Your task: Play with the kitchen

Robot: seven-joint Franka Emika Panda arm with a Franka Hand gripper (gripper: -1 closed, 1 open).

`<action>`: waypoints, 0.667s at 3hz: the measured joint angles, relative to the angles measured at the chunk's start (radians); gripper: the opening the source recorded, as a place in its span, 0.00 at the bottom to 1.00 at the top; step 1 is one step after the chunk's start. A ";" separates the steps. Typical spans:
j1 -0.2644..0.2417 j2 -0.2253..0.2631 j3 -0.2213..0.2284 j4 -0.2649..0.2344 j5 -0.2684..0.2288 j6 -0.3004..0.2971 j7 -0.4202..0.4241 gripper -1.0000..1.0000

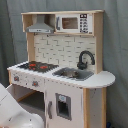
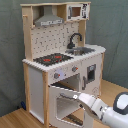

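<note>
Toy kitchen (image 2: 60, 55) against a grey curtain (image 2: 112, 25), its oven door (image 2: 64, 100) swung open, the white arm (image 2: 112, 110) reaching in low.

In the second exterior view the kitchen fills the frame's left and middle, standing on a wooden floor (image 2: 12, 119). Hood (image 2: 48, 20) above, red-ringed stovetop (image 2: 52, 59) beside the sink with its black faucet (image 2: 75, 39). The gripper (image 2: 80, 98) sits at the open door's upper edge; whether its pincer is spread or grasping the door cannot be told.
</note>
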 joint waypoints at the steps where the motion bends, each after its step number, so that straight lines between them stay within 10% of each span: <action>1: -0.001 -0.026 -0.002 -0.010 0.001 0.011 0.111 1.00; 2: -0.001 -0.039 -0.002 -0.035 0.001 0.013 0.230 1.00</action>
